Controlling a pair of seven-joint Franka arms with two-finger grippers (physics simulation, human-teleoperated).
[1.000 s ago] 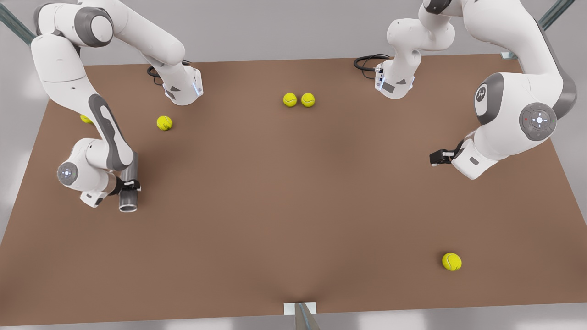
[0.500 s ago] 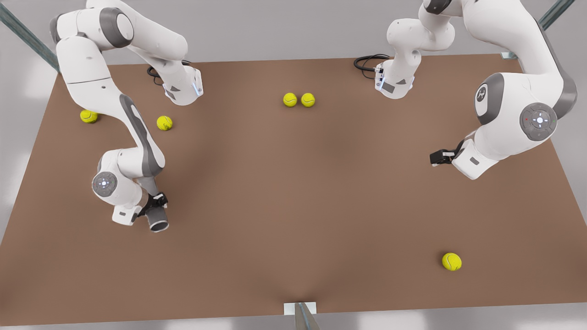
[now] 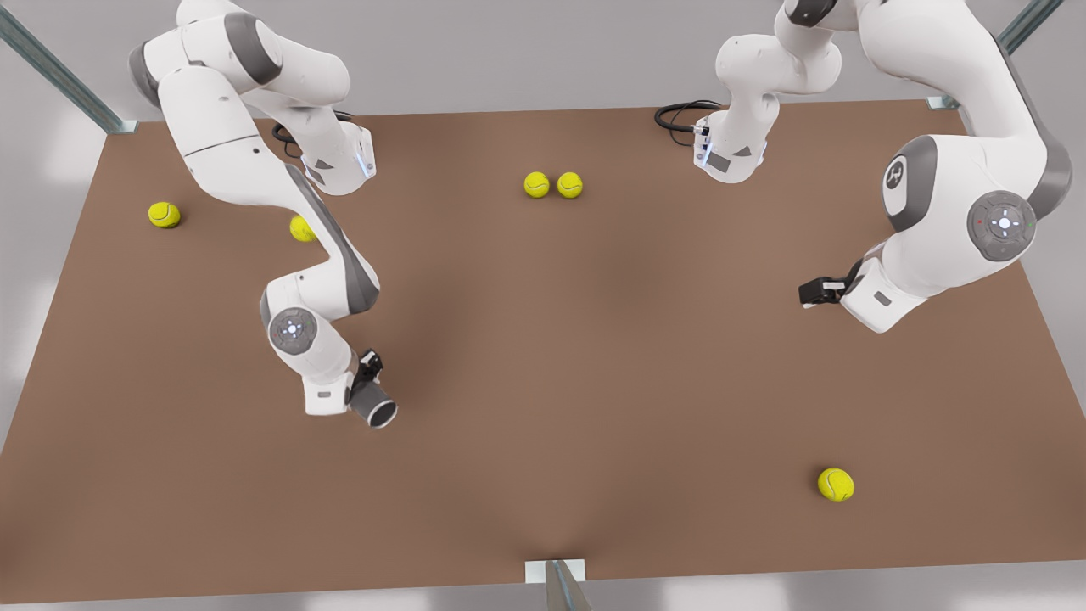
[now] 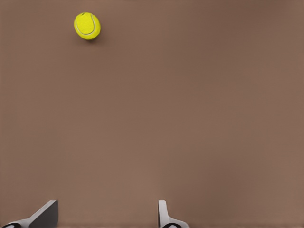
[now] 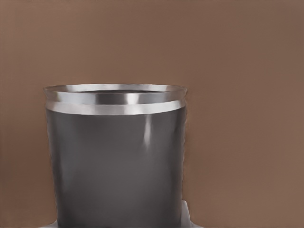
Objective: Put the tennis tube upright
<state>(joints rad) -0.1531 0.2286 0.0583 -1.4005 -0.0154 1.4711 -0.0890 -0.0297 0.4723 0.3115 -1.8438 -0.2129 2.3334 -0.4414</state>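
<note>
On the front view's left, the right pincer (image 3: 366, 379) grips the tennis tube (image 3: 373, 407) around its middle, holding it above the brown counter (image 3: 543, 356) with its mouth tipped toward the camera and the front view's right, so it is neither lying flat nor standing. Most of the tube's length is hidden behind the wrist there. The right wrist view gives what the front view cannot: the tennis tube (image 5: 116, 156) close up, a dull dark-grey metallic wall with a brighter thin rim band around the top, and a pale fingertip (image 5: 186, 216) pressed against its side.

Five yellow-green tennis balls lie on the counter: one far left (image 3: 164, 214), one partly behind the arm (image 3: 299, 228), a touching pair (image 3: 552, 185) toward the back, one near the front right (image 3: 836, 484).

On the front view's right, the left pincer (image 3: 810, 294) waits above the counter; the left wrist view shows its fingers (image 4: 164, 213) spread apart, grasping nothing, and a tennis ball (image 4: 87, 25) beyond them.
</note>
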